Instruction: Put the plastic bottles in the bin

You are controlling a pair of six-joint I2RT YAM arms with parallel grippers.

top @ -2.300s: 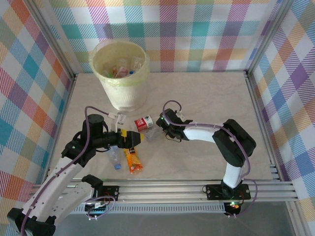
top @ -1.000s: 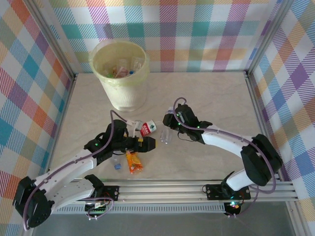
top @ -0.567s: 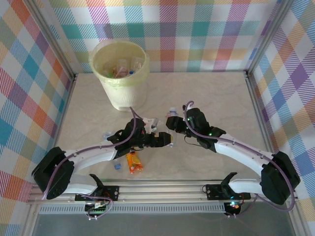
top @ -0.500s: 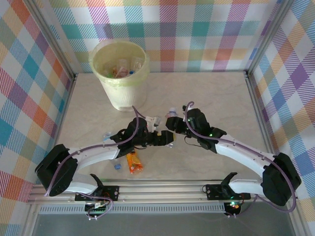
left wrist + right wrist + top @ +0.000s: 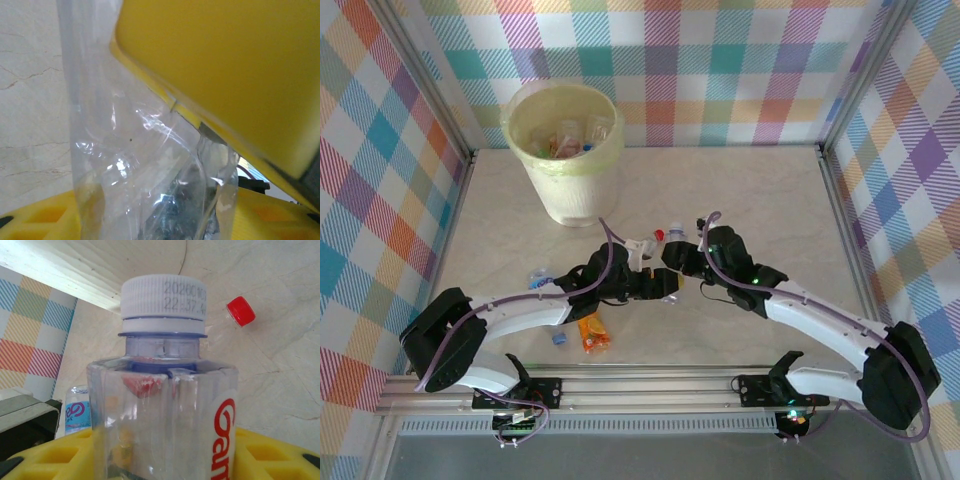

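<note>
My right gripper (image 5: 165, 452) is shut on a clear plastic bottle (image 5: 162, 395) with a white cap and red lettering, standing upright between its yellow fingers. From above, that gripper (image 5: 674, 252) sits at mid-table with the cap (image 5: 672, 231) just beyond it. My left gripper (image 5: 150, 170) is shut on a crumpled clear bottle (image 5: 125, 150); seen from above, it (image 5: 664, 289) lies right below the right one. Both hold the same bottle. The bin (image 5: 563, 151) stands at the back, left of centre, with several bottles inside.
An orange-labelled bottle (image 5: 590, 331) and a blue-capped one (image 5: 558, 338) lie near the front edge. A blue-labelled bottle (image 5: 535, 276) lies behind the left arm. A red cap (image 5: 241, 310) shows on the table beyond the held bottle. Checked walls enclose the table.
The left arm has swung right to mid-table and its jaws have closed on the clear bottle. The right gripper lifted its bottle off the table and shifted slightly right.
</note>
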